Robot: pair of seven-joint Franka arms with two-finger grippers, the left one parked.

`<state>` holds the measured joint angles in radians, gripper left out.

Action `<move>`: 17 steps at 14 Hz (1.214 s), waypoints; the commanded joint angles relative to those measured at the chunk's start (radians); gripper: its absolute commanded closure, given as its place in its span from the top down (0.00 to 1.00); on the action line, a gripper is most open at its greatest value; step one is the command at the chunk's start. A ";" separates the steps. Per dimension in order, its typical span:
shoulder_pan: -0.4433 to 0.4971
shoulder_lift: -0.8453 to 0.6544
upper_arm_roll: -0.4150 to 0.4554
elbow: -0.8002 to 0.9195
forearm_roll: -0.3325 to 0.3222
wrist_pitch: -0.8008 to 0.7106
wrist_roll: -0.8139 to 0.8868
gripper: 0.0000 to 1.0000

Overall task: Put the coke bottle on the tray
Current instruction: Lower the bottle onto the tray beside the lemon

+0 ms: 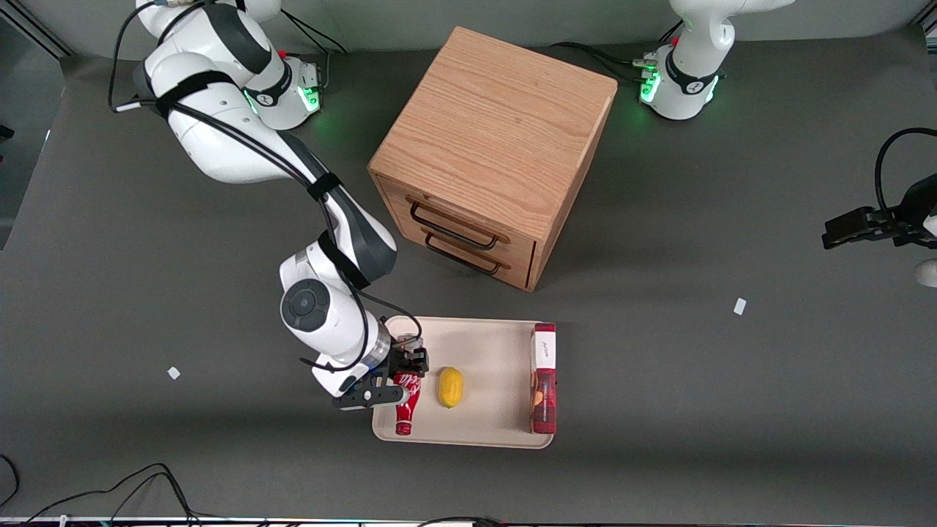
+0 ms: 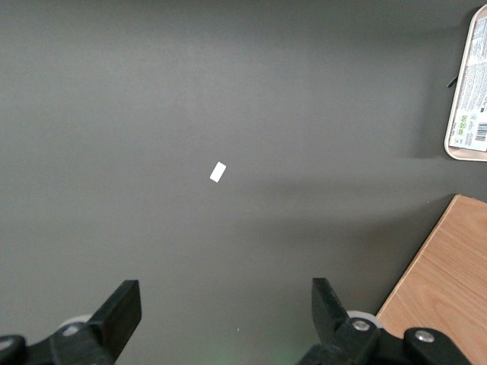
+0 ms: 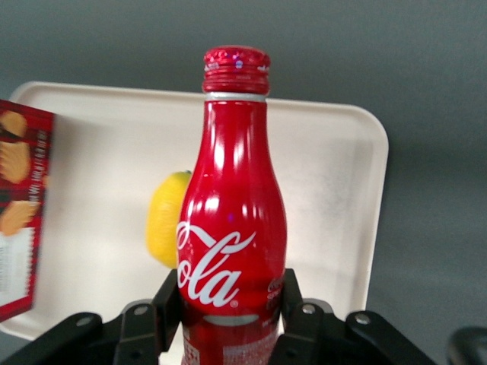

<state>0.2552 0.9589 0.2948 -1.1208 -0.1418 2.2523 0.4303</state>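
Observation:
The coke bottle is a slim red bottle with white script. It hangs over the cream-beige tray at the tray's end toward the working arm, cap end pointing toward the front camera. My right gripper is shut on the bottle's body. In the right wrist view the bottle fills the middle, and both fingers press its sides over the tray. The bottle hangs well above the tray.
A yellow lemon lies on the tray beside the bottle. A red box with a white label lies along the tray's other end. A wooden drawer cabinet stands farther from the front camera.

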 commanded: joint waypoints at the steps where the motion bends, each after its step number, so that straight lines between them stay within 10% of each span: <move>1: -0.001 0.058 0.006 0.050 -0.021 0.016 -0.018 0.06; 7: -0.008 0.098 -0.034 0.035 -0.015 0.055 -0.016 0.48; 9: -0.010 0.103 -0.042 0.033 -0.012 0.061 -0.010 0.94; 17: -0.030 -0.105 -0.075 -0.139 -0.021 0.061 -0.014 1.00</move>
<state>0.2451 1.0140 0.2497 -1.1028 -0.1433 2.3186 0.4271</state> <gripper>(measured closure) 0.000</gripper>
